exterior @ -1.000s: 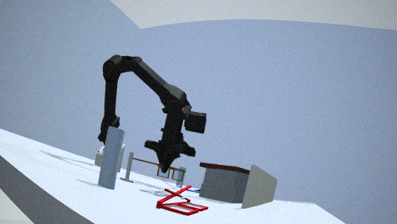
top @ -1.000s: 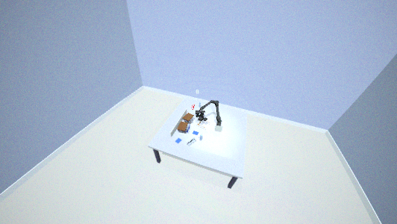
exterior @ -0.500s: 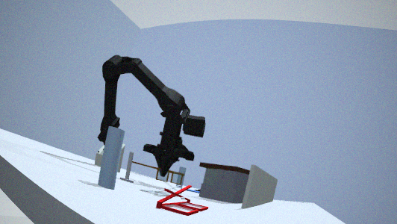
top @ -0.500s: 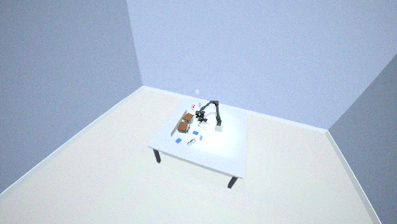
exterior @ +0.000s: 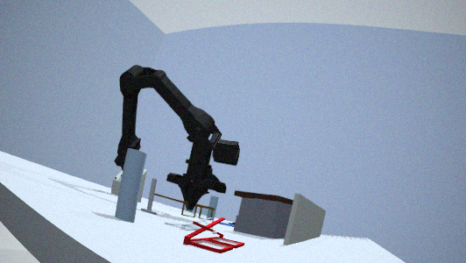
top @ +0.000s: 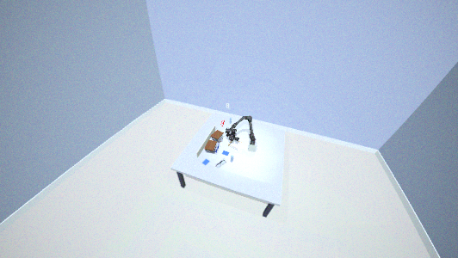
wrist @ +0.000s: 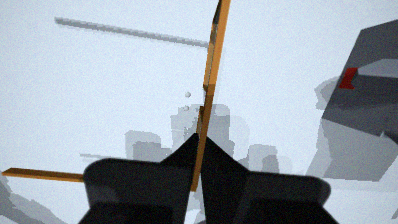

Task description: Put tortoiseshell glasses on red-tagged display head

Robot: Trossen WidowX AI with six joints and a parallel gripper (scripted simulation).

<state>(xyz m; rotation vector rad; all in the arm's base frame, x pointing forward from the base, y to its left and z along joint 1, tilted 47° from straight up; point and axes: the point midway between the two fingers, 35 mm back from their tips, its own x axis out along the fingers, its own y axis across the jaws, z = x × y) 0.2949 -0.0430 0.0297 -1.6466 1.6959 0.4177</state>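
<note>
The tortoiseshell glasses (exterior: 200, 210) (wrist: 215, 60) hang above the table. My gripper (exterior: 190, 208) (wrist: 198, 137) is shut on their front frame near the bridge; one temple (wrist: 45, 174) reaches left in the wrist view. Two display heads, one (top: 217, 135) behind the other (top: 211, 146), stand side by side with brown tops. In the exterior view a grey head (exterior: 263, 217) stands right of the gripper, apart from the glasses. In the wrist view a dark grey head (wrist: 375, 45) at the right edge shows a red patch (wrist: 347, 79), seemingly its tag. Its ears are not clearly visible.
Red glasses (top: 222, 123) (exterior: 221, 250) and a blue-grey cylinder (top: 230, 120) (exterior: 131, 186) stand on the table (top: 258, 181). A pale panel (exterior: 304, 219) stands beside the heads. A thin post (exterior: 151, 195), blue squares (top: 225, 153) (top: 206, 162) and dark-framed glasses (top: 220, 163) are also there.
</note>
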